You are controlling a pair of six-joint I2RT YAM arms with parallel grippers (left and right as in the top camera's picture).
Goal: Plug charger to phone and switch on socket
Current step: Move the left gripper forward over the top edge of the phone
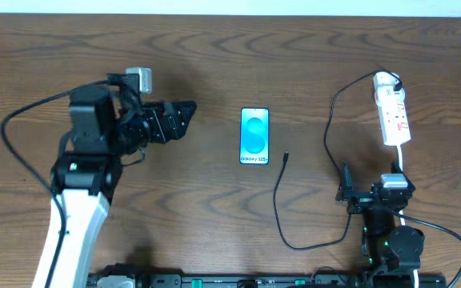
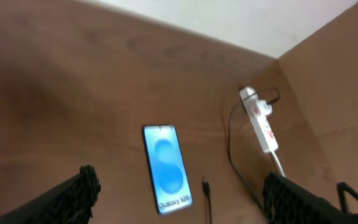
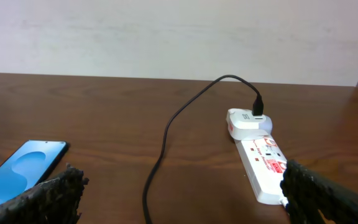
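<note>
Lettering on the red-marked white oblong power strip (image 1: 392,116) is too small to read, and its switch cannot be picked out. In the right wrist view only a corner of the strip's near end is hidden behind a finger, and overhead its thick white cord (image 1: 401,160) disappears behind the right arm. The same wrist view cuts off only the near part of the slim rectangular smartphone (image 1: 254,137). Everything rests on a dark brown wood-grain table (image 1: 214,48) with a pale plain wall (image 3: 166,31) past its far edge. The smartphone lies flat mid-table, screen up and bright blue, with "Galaxy S25+" legible at its near end. A thin black charger cable (image 1: 278,200) leaves a white adapter (image 3: 246,119) at the strip's far end, loops towards the right arm and comes back, and its small black plug tip (image 1: 285,158) lies just beside the smartphone's near right corner, not touching. The left gripper (image 1: 189,118) hangs left of the smartphone with its jaws spread wide and empty. The right gripper (image 3: 182,177), near the strip, is likewise released and holds nothing.
</note>
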